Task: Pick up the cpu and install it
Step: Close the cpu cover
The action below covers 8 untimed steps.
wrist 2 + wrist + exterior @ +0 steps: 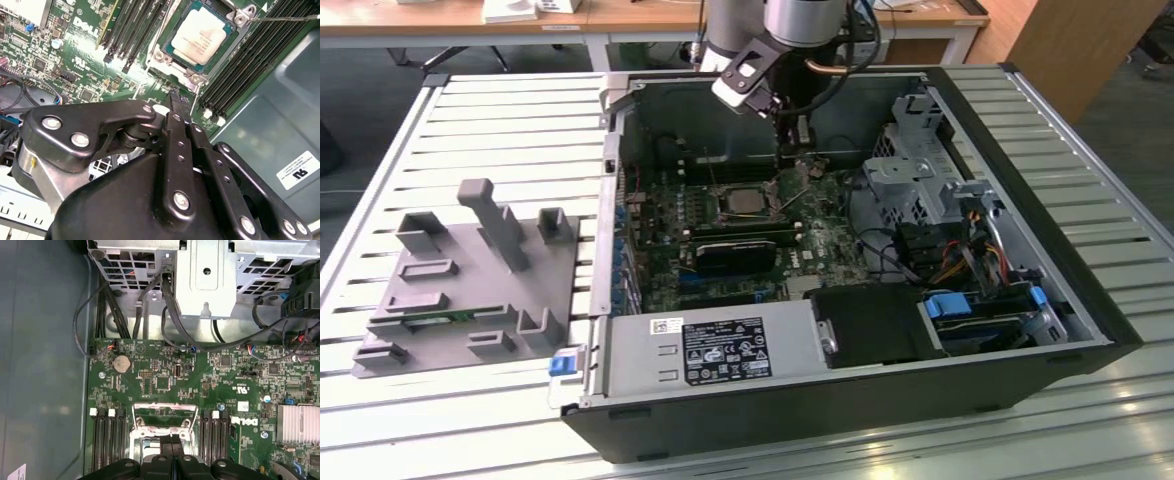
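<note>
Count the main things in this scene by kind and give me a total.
Open black metal computer case: 1
Grey plastic parts holder: 1
Square silver-topped cpu: 1
Round silver coin battery: 1
Black robot gripper: 1
Total: 5

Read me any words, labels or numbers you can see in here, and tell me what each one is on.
No text can be quoted with confidence.
Power supply label: dense print, too small to read.
Barcode sticker beside it: too small.
White sticker on the case wall: a mark and fine print, blurred.
Motherboard: a white maker's logo and tiny markings, too small.
cpu: faint engraving, unreadable.
</note>
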Tool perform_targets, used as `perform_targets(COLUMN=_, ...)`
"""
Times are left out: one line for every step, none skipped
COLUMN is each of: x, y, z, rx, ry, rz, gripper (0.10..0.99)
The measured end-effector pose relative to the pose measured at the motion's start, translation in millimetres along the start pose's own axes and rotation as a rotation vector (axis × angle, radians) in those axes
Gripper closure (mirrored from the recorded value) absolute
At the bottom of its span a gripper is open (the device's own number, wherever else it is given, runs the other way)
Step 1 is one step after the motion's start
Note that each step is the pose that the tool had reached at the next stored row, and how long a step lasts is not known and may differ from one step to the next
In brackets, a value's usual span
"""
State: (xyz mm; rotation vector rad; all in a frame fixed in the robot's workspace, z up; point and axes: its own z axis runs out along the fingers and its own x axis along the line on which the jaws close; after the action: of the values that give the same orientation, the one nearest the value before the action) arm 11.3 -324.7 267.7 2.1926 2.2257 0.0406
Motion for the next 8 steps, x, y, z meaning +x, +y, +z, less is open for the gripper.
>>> perform_targets(x=0.0, y=0.4, z=0.2, rx=0.0, ry=0.0, rz=0.0, gripper=0.98)
perform_targets(x=0.0, y=0.9, z=0.5, rx=0.0, ry=0.0, rz=0.0, gripper=0.98)
perform_targets(x=0.0, y=1.4, z=0.7, rx=0.0, ry=0.0001, rz=0.0, gripper=0.98)
perform_targets(x=0.0, y=1.7, z=1.0, rx=0.0, ry=0.0001, rz=0.0, gripper=0.98)
perform_targets(x=0.0, y=2.0, z=1.2, rx=0.0, ry=0.0, rz=0.0, gripper=0.98)
perform_targets(x=0.0, y=2.3, z=1.3, rx=0.0, ry=0.0, rz=0.0, gripper=0.98)
perform_targets(x=0.0, y=2.6, z=1.5, rx=0.0, ry=0.0001, rz=0.0, gripper=0.98)
perform_targets(x=0.0, y=3.1, z=1.8, rx=0.0, ry=0.0002, rz=0.0, gripper=0.98)
